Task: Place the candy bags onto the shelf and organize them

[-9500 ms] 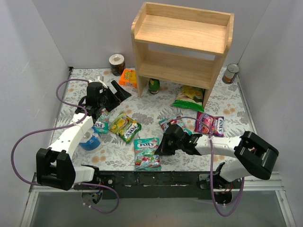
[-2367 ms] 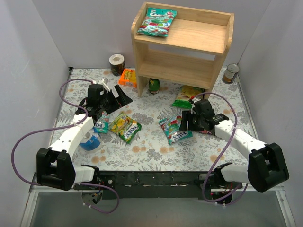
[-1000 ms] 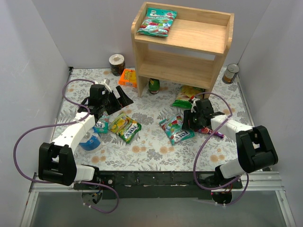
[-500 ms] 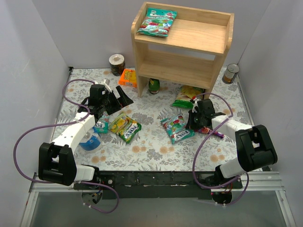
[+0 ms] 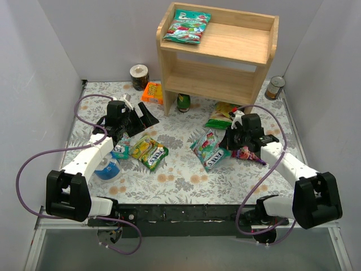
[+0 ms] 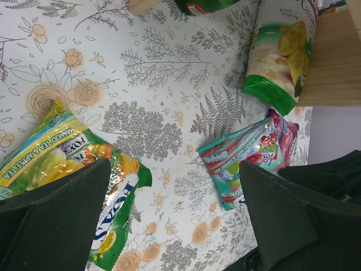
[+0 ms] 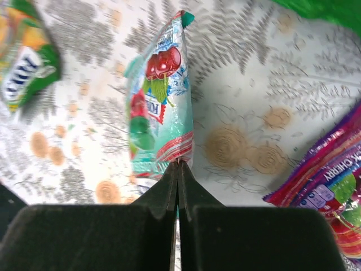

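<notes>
Grey walls [image 5: 39,68] close against table [image 5: 180,172] on left, far and right; near edge taken up by arm bases.

Far-left corner: left tin [image 5: 139,76], with orange packet [image 5: 152,92] just right of it.

Left gripper [image 5: 144,117] high over cloth near that packet. Fingers [image 6: 62,209] spread wide, nothing between them.

Beside left arm: blue roll [image 5: 107,166] and small teal bag [image 5: 120,150], touching.

Just right: yellow-green bag [image 5: 150,151], flat on cloth. Possibly two overlapped, cannot tell. Open cloth right of it and along near strip.

Shelf [image 5: 217,84] far centre. Shelf-top teal bag [image 5: 187,25] at left end of top tier, open board right of it. Green bottle [image 5: 183,102] under lower tier by left panel. Snack bag [image 5: 224,116] at foot of right panel.

Right gripper [image 5: 227,141] pinched tight on one edge of held teal bag [image 7: 161,113], jaws fully together. Bag canted over mid-table cloth.

Purple bag [image 7: 321,186] just right of it, partly under right arm.

Right tin [image 5: 275,87] by right wall.

Count: five FOX'S bags made out (three teal, one yellow-green, one purple), two tins.
</notes>
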{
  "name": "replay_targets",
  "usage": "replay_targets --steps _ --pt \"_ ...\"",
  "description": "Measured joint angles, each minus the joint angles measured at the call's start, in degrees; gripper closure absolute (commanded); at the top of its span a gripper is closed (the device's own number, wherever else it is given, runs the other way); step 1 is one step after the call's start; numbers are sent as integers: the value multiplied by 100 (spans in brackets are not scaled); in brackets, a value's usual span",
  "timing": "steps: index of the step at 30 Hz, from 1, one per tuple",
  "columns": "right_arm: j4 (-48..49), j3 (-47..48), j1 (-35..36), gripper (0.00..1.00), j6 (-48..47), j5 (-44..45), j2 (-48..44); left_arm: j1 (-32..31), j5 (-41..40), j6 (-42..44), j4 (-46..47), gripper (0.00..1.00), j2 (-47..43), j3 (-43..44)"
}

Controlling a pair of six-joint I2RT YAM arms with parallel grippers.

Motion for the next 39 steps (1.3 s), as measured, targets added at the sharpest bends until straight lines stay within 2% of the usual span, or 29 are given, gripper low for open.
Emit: replay_targets --steps 10,28,33,39 --pt "-509 1001 79 99 66 -457 -553 0 26 -4 37 2 0 -11" --pt "-1023 3421 304 99 190 -975 -601 0 61 -66 138 2 -17 -280" --pt "-933 4221 310 99 240 -1064 -505 0 59 -61 138 2 -55 -299" --pt "-531 5510 313 99 293 -1075 98 0 57 -61 140 2 -197 -299"
